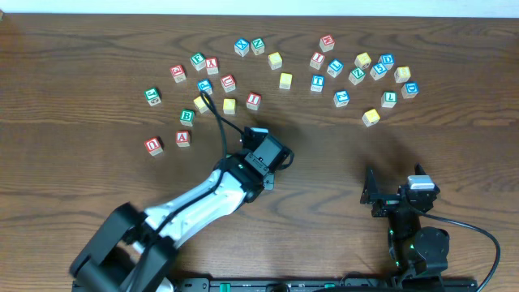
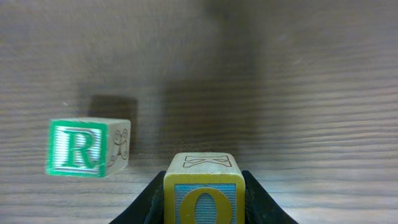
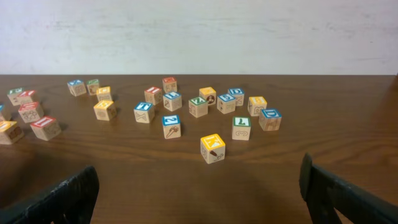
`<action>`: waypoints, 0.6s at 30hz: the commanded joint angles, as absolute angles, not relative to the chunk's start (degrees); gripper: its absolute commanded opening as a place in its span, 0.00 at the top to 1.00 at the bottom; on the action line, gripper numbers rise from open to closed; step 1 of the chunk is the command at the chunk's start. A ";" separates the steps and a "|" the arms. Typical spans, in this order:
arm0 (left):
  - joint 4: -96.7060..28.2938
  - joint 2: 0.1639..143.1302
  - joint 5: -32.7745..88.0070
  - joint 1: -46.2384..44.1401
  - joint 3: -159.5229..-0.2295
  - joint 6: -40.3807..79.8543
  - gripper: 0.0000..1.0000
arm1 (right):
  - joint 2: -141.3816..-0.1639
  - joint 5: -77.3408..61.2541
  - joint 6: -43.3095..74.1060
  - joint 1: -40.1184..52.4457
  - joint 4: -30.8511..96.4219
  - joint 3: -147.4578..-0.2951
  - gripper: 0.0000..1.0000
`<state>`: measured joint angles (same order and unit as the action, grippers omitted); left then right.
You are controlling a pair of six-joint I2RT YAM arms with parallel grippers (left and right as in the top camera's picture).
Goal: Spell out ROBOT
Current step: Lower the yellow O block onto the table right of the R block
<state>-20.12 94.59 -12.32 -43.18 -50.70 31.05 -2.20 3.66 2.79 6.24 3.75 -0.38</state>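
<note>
Placement hinges on the green wooden R cube lying left of the yellow O cube my left gripper pinches.

The dark wooden table carries scattered letter blocks toward its far side, plus a green R block.

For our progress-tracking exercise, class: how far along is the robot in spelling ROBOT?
Done: the R block stands on the table. In hand: the left gripper is shut on the O block, just right of the R, not yet released. Left: B, a second O and T must come from the scattered blocks. The right gripper sits open, holding nothing.
</note>
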 commanded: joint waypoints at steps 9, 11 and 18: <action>-18.50 96.82 -12.64 -43.20 -49.93 30.24 0.92 | -2.15 4.12 3.57 6.59 3.90 -0.32 0.01; -18.48 96.82 -12.64 -43.20 -49.93 30.22 0.92 | -2.15 4.12 3.57 6.59 3.90 -0.32 0.01; -16.91 96.82 -12.67 -42.63 -49.93 29.10 0.92 | -2.15 4.12 3.57 6.59 3.90 -0.32 0.01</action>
<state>-17.28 97.14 -12.32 -43.16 -50.22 30.59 -2.20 3.64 2.79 6.24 3.75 -0.38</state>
